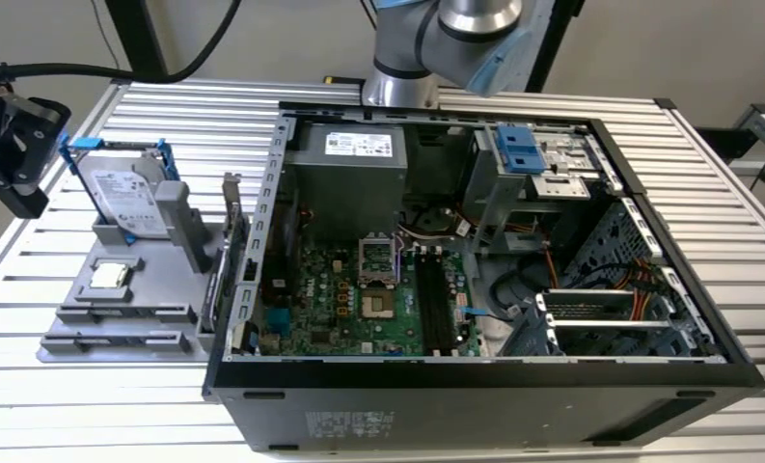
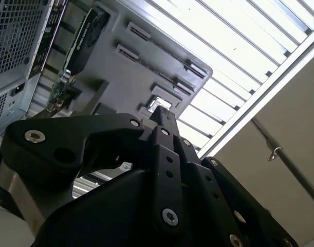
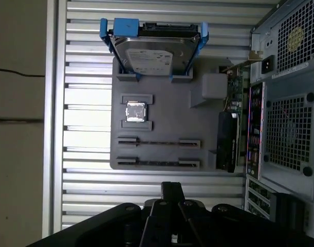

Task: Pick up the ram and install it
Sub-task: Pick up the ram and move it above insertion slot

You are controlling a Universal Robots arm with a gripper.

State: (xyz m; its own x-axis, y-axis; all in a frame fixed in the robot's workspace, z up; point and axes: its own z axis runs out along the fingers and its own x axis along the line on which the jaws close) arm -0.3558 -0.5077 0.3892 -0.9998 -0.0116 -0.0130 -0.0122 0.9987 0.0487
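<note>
risks, my read: pc case [image 1: 485,376] wall stands just beside the grey fixture tray [image 3: 167,110]; a wide swing toward the motherboard [image 1: 343,309] could clip that wall, or the graphics card [image 3: 227,141] standing at the tray edge next to it; hard drive [image 1: 127,198] in its blue frame stands tall at the tray's 12 o'clock end in the exterior view, so a low pass there could knock it; gripper [image 3: 171,189] fingers look closed together, nothing between them; coming down like that it would land on the stick, not straddle it; ram [image 3: 158,142] is thin and edge-on, so a small offset or tilted grip risks a slip, or a skewed entry at the black slots [image 1: 430,299]; second dark strip [image 3: 158,162] sits in the neighbouring holder, easy to confuse; processor chip [image 3: 135,112] lies near enough to get nudged.

position: ram not yet picked, on edge in the tray's slotted holder, between processor chip and the tray's 6 o'clock end; in the exterior view the gripper hangs at the frame's 9 o'clock, off the tray, well apart; ram lies about 5 o'clock from it.
</note>
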